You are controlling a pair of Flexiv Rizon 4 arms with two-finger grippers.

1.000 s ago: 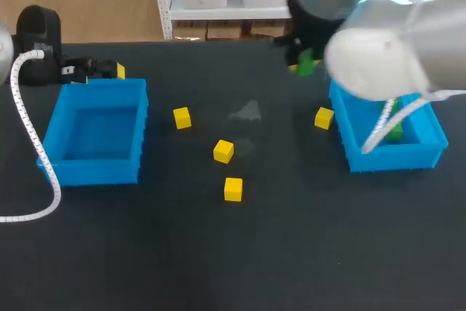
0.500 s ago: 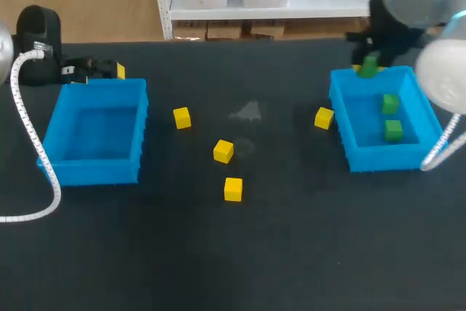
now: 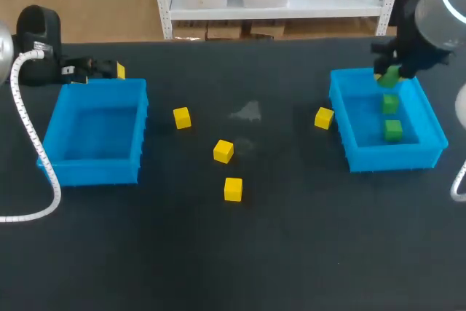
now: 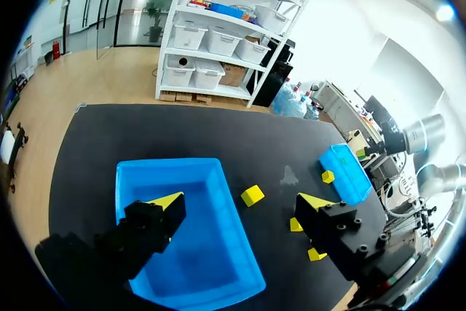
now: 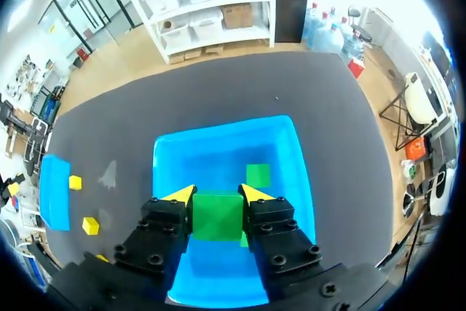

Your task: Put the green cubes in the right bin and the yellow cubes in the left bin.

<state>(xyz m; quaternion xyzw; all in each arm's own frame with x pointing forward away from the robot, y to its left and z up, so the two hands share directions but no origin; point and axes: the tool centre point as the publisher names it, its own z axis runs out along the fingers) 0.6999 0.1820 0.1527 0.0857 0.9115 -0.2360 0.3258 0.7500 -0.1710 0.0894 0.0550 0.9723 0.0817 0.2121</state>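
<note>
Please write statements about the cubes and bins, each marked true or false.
The right jaws hold a green cube over the right bin. True.
The left bin holds one yellow cube. False: no cube lies in it.
Four yellow cubes lie on the table between the bins. True.
Three green cubes lie inside the right bin. False: two green cubes lie inside.
The left jaws are shut on a yellow cube. False: they are open, empty.

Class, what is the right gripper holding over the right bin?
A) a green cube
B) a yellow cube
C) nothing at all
A: the wrist view shows the right gripper shut on a green cube above the right bin.
</note>
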